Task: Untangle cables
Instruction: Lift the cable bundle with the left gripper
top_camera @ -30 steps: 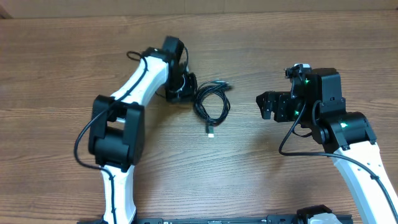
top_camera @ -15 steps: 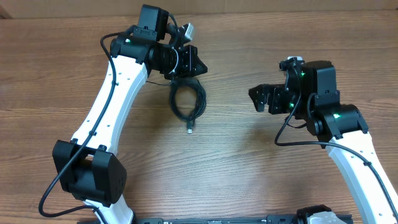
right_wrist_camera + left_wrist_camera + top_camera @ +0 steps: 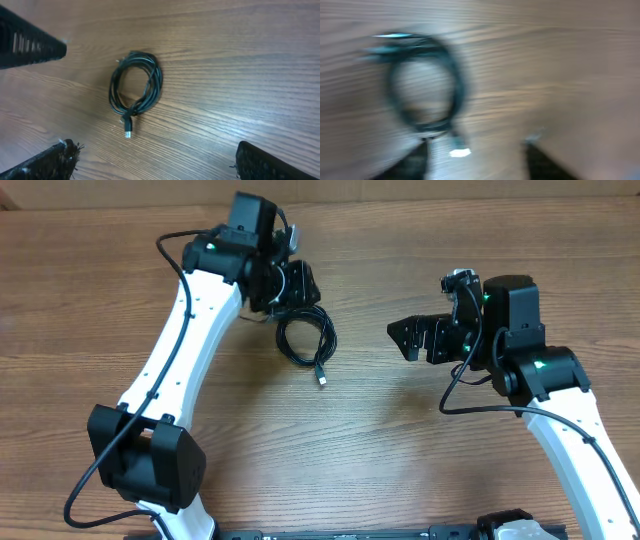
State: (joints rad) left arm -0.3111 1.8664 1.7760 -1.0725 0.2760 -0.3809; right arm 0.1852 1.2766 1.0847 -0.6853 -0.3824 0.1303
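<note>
The cables [image 3: 305, 340] lie coiled on the bench [image 3: 400, 450]. Beside them the left claw [image 3: 300, 288] hovers spread and empty, seemingly to pinch; the right claw [image 3: 406, 340] gapes empty.

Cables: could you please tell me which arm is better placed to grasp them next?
Left: the left hand sits right beside the cables at their top edge; the right hand is open but farther off.

A brown wood-grain table [image 3: 400, 460] fills nearly the whole frame, under soft even light with a faint sheen.
</note>
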